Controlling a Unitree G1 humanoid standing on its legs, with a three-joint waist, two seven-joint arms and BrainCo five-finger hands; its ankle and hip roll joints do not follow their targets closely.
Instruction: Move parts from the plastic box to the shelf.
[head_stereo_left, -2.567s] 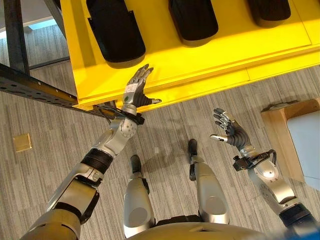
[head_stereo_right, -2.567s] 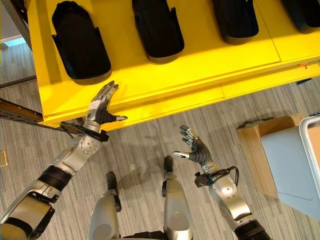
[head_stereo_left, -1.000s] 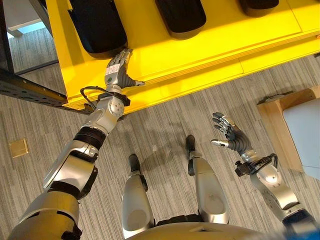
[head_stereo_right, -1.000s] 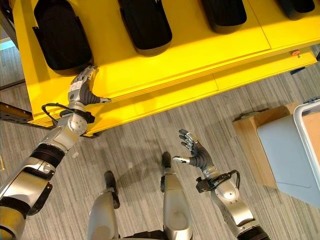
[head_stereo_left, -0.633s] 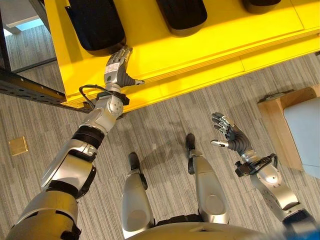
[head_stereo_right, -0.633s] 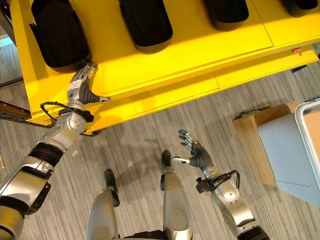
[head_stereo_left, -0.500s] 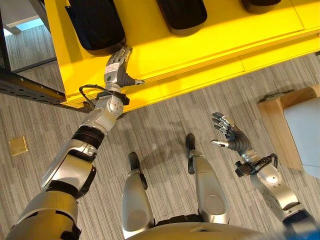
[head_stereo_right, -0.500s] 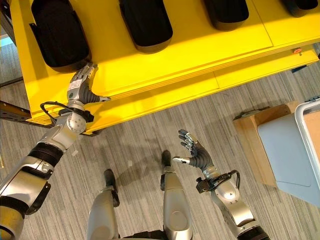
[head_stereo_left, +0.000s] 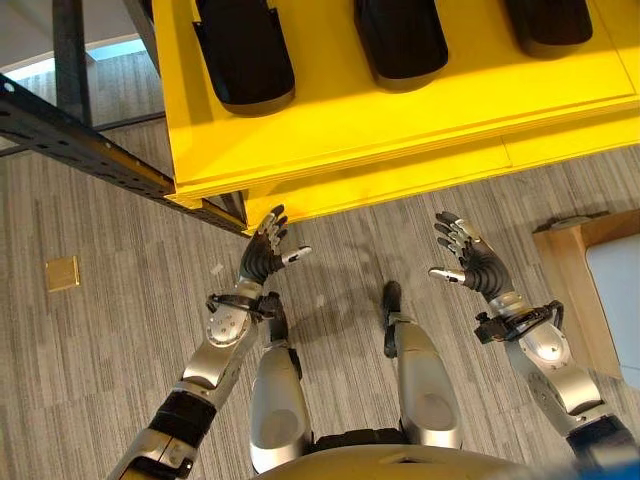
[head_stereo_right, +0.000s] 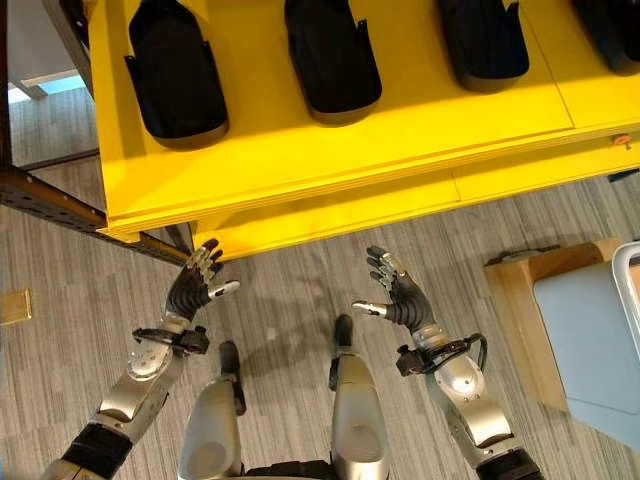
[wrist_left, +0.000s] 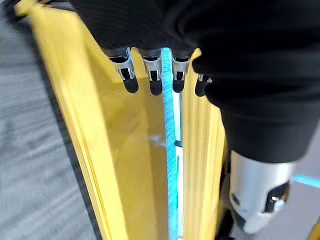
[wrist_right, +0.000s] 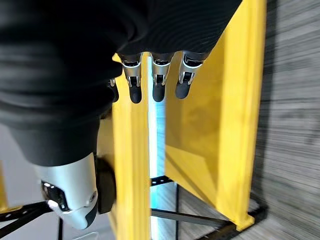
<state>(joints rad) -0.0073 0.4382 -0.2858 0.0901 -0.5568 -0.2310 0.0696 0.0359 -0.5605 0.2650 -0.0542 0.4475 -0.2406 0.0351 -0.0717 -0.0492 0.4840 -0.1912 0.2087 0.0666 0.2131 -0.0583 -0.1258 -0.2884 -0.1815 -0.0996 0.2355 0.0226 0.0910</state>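
Now left robot hand, right robot hand spread, empty.

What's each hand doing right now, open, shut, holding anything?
Left hand: open, fingers spread, holding nothing, above the floor in front of the yellow shelf.
Right hand: open, fingers spread, holding nothing.

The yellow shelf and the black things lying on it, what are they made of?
The yellow shelf looks like painted metal or coated board: smooth, evenly coloured, with a soft sheen and crisp straight edges. I can't tell which for sure. The black parts look like moulded plastic: dull matte black, rounded shapes with thin raised walls. Both hands, left and right, are open and hold nothing.
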